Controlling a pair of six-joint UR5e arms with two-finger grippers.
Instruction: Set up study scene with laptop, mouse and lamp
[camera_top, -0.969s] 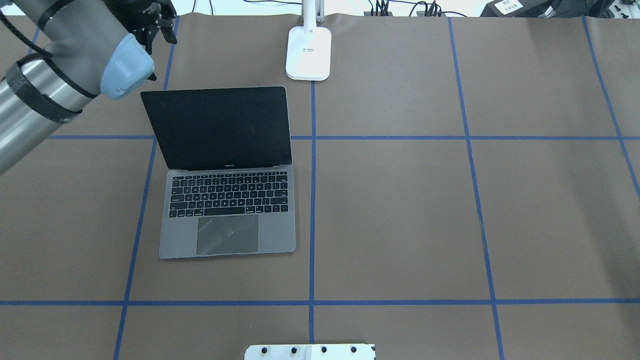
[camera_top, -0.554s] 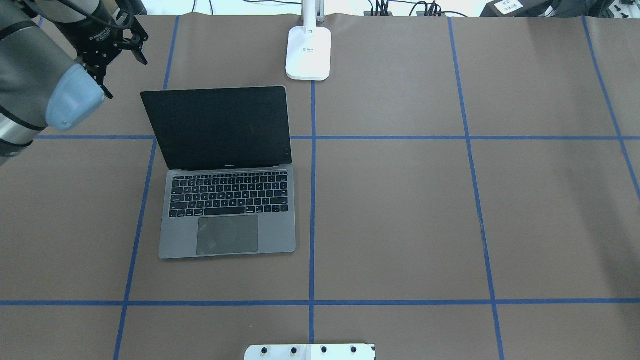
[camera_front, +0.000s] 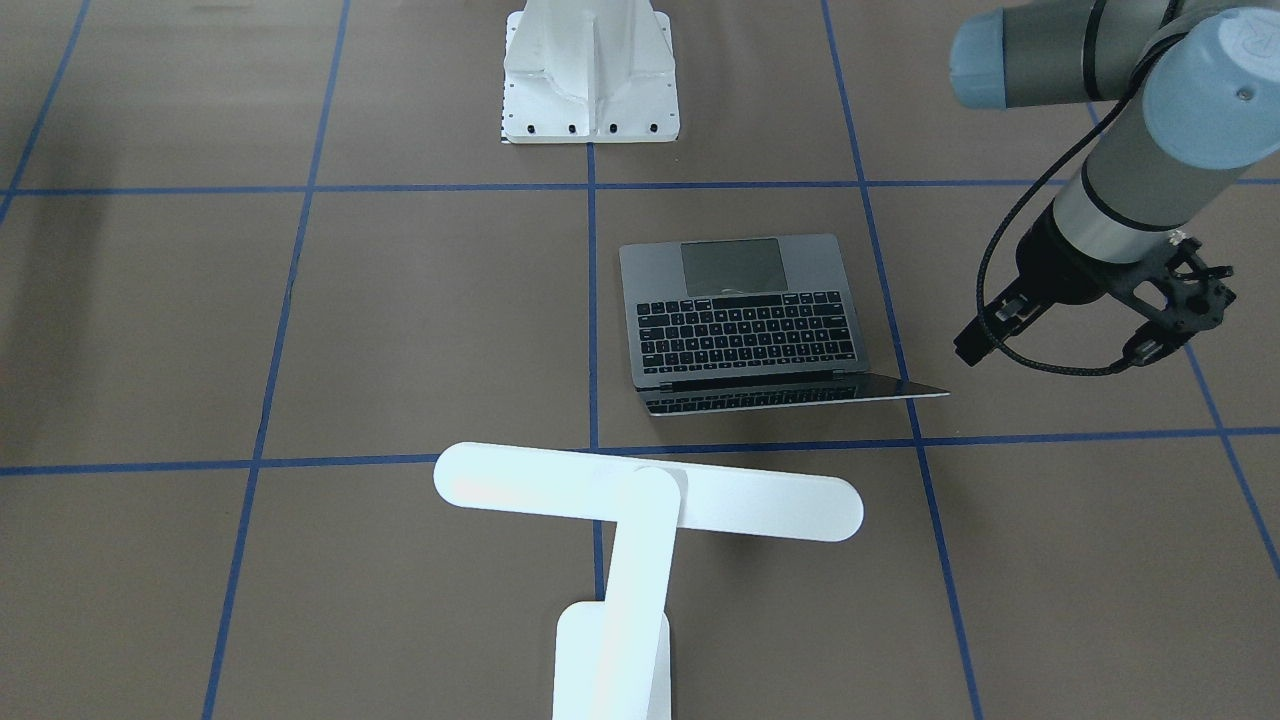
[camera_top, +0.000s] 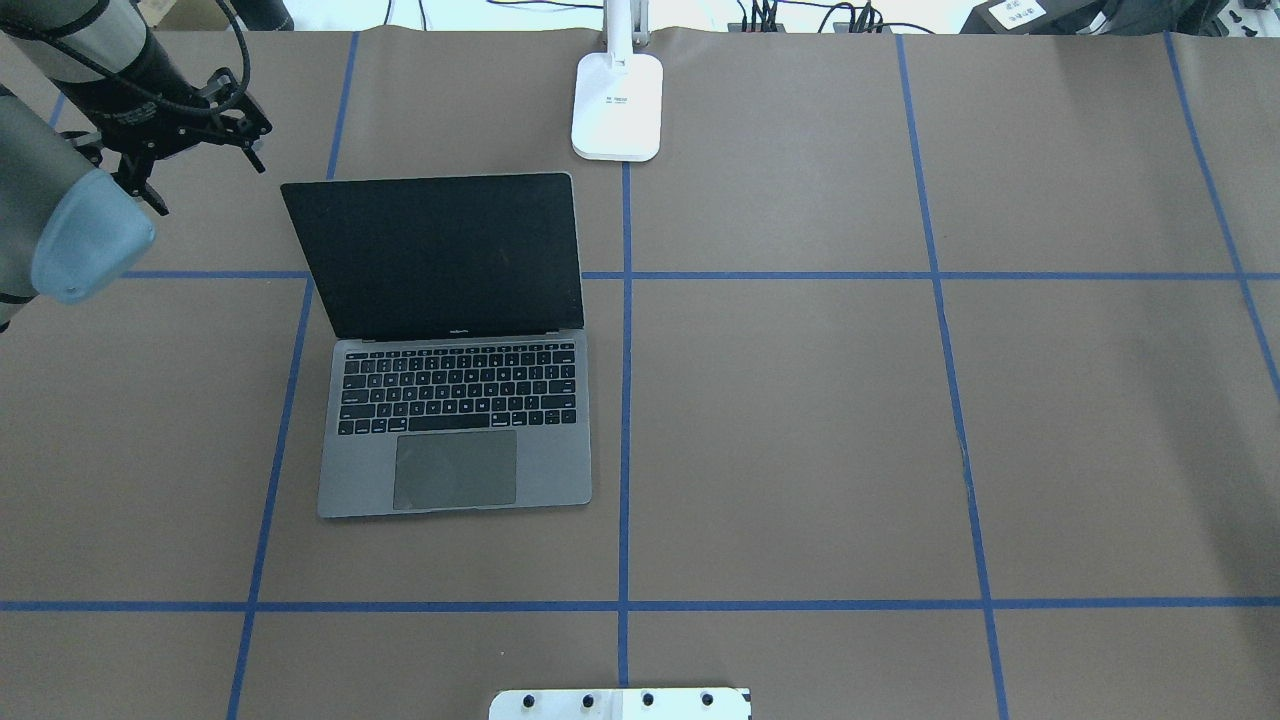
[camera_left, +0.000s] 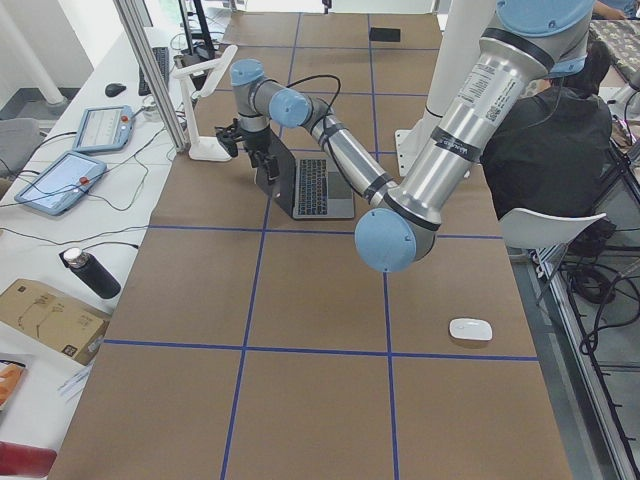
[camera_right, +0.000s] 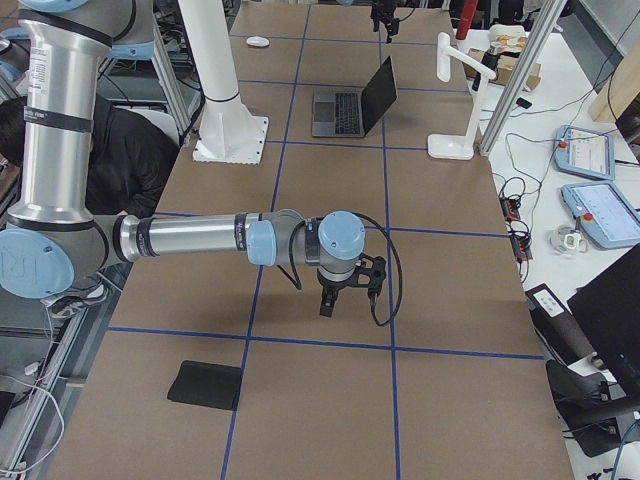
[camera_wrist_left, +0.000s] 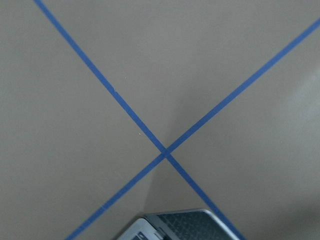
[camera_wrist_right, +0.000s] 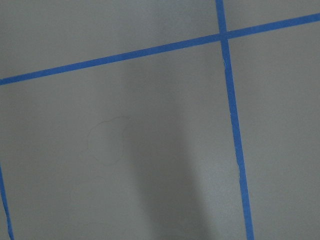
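Left gripper (camera_top: 192, 128) hovering, pointing down — right gripper (camera_right: 327, 304) hovering too, jaws open

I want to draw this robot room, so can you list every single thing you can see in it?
laptop: 1, grey, open on the table's left half.
lamp: 1, white, far table edge, beyond the laptop.
mouse: 1, white, table's left end, far from the laptop.
flat pad: 1, black, table's right end.
pedestal: 1, white, bolted at the robot's table edge.
table: 1, brown cover, blue tape lines.
tablets: at least 2, grey-blue, side bench.
bottle: 1, dark, side bench.
cardboard box: 1, brown, side bench.
person: 1, black top, beside the pedestal.
left gripper: 1, black, beside the laptop's screen, jaws open.
right gripper: 1, black, over bare table, jaws open.
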